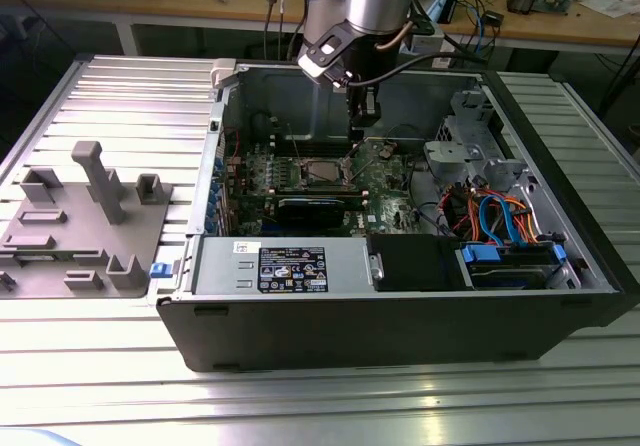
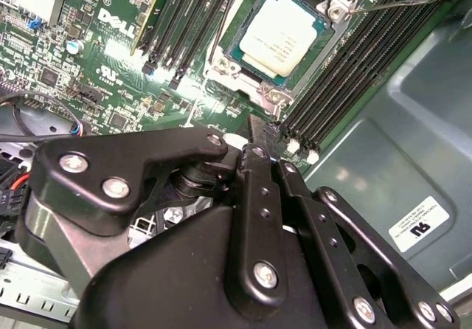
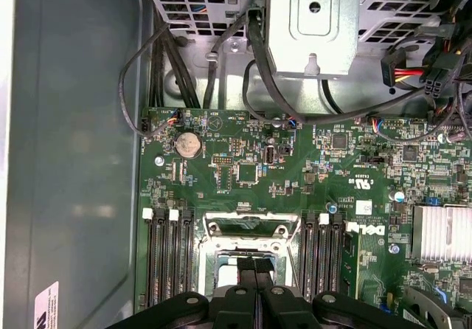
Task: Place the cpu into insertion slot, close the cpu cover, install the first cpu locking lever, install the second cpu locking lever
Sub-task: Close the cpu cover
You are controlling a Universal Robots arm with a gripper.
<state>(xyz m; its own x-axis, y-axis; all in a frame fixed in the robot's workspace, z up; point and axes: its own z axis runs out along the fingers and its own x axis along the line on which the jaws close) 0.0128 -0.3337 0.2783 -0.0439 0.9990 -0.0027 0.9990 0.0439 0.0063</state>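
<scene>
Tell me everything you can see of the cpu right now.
The cpu is a small flat square chip with a pale silvery metal top, whose raised centre steps down to a thin lip. It lies flat in the insertion slot, squared to the dark border around it, with long memory slots on either side. In the second wrist view nothing rests on its top, and the gripper is apart from it.

Tool near insertion slot, open computer case
</scene>
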